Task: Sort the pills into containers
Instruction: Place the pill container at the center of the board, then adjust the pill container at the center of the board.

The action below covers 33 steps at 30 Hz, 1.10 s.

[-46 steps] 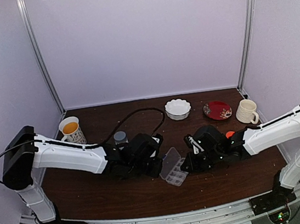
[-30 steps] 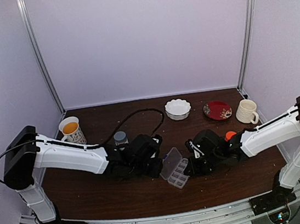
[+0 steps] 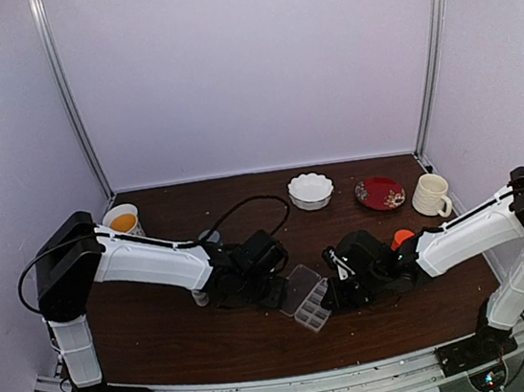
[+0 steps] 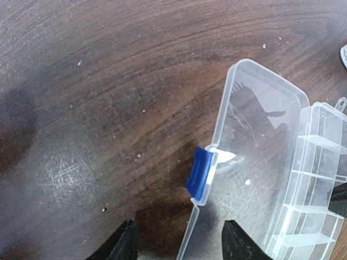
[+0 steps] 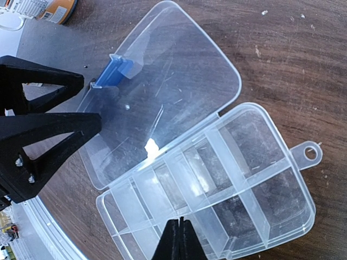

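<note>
While lying open on the table (image 3: 166, 344), organizer box (image 3: 313, 313): between the 2 hands, lid (image 4: 260, 141) folded out flat beside the tray, blue latch (image 4: 199, 171) on the lid's outer edge.
Left hand (image 4: 179, 241): spread wide, gripping nothing; lid edge between the fingers (image 4: 126, 244), seemingly untouched.
Right hand (image 5: 174, 241): pinched fully closed, tip over the tray's near compartments; cannot tell whether anything tiny is caught in it.
Pills (image 4: 247, 182): 1 whitish speck on the lid, more specks loose on the table; none clearly visible in any compartment.
Box skid: likely if the right tip pushes on a divider; light plastic, nothing pinning it down.
Lid pinch: closing the left hand here would probably catch the lid edge, swing the lid up and dump the speck off it.
Pellet flick: pellets tiny against finger width, so more apt to shoot away than to be picked up.
Versus earlier: left hand opened up; left arm swung forward, now half hiding the yellow-filled mug (image 3: 120, 218); right hand nudged closer to the box; box and lid roughly in the same spot.
</note>
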### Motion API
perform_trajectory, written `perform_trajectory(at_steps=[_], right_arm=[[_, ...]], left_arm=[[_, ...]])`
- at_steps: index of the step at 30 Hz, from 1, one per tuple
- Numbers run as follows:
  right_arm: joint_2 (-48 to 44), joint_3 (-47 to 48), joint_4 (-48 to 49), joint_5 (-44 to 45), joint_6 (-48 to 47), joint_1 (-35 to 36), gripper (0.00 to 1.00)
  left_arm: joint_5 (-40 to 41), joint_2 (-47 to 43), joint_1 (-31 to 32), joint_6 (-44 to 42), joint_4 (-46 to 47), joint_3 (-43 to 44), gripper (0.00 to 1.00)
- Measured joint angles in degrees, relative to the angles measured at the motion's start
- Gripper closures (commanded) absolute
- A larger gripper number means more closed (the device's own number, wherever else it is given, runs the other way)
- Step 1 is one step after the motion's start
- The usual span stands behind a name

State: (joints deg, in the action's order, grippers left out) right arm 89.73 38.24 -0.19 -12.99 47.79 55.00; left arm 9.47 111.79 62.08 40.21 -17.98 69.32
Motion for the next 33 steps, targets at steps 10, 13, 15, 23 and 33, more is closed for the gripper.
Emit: perform_trajectory(at_steps=[10, 13, 15, 23, 33], right_arm=[[-0.04, 0.00, -0.04, 0.48, -0.09, 0.20, 1.00], [-0.07, 0.00, -0.02, 0.61, -0.09, 0.26, 1.00], [-0.07, -0.02, -0.02, 0.72, -0.11, 0.26, 1.00], [-0.07, 0.00, -0.02, 0.85, -0.09, 0.26, 1.00], [-0.07, 0.00, -0.15, 1.20, -0.09, 0.42, 1.00]], left_arm=[[1.99, -0.24, -0.35, -3.48, -3.54, 6.14, 0.45], [1.97, -0.22, -0.85, -4.13, -3.56, 7.13, 0.45], [1.97, -0.09, -1.40, -4.68, -3.58, 7.78, 0.45], [1.88, 3.76, -2.54, -7.19, -4.00, 12.26, 0.44], [-0.26, 7.76, -2.51, -8.98, -4.85, 13.84, 0.43]])
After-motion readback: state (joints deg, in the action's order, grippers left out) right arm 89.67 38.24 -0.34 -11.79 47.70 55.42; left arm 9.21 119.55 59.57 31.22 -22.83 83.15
